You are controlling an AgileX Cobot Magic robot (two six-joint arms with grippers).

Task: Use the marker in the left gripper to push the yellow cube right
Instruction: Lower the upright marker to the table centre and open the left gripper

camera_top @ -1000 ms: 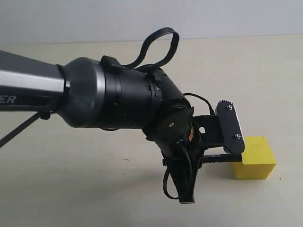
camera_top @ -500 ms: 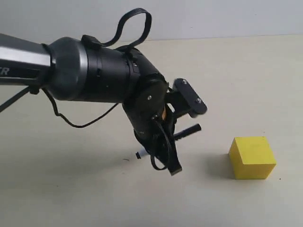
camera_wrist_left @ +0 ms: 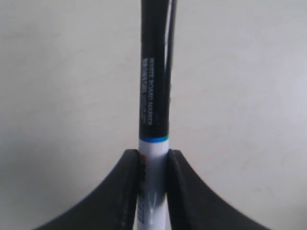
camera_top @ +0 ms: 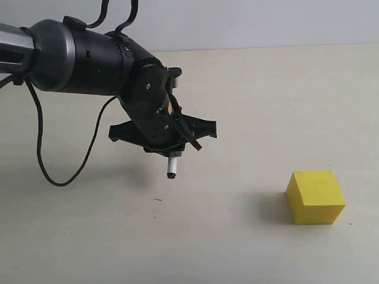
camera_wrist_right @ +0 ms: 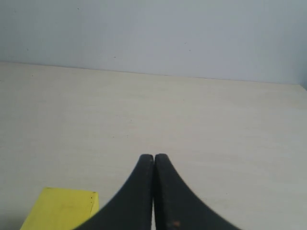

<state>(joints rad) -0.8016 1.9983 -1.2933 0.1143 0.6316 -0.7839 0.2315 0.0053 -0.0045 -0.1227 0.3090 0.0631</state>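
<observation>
The yellow cube (camera_top: 315, 196) rests on the beige table at the right; one of its corners also shows in the right wrist view (camera_wrist_right: 62, 208). My left gripper (camera_top: 169, 148) hangs above the table well to the left of the cube, apart from it. It is shut on the marker (camera_top: 172, 165), whose white barrel and black end poke out of it toward the front. In the left wrist view the fingers (camera_wrist_left: 129, 182) clamp the white barrel, and the marker's long black cap (camera_wrist_left: 156, 86) runs away from my left gripper (camera_wrist_left: 153, 155). My right gripper (camera_wrist_right: 153, 159) is shut and holds nothing.
The beige table (camera_top: 266, 106) meets a pale wall at the back. A loose black cable (camera_top: 44, 160) droops from the left arm toward the table at the left. My right arm does not show in the exterior view.
My left arm has drawn back to the left, away from the cube, and the wrist has turned so the marker's white end points toward the front. The cube has stayed where it was.
</observation>
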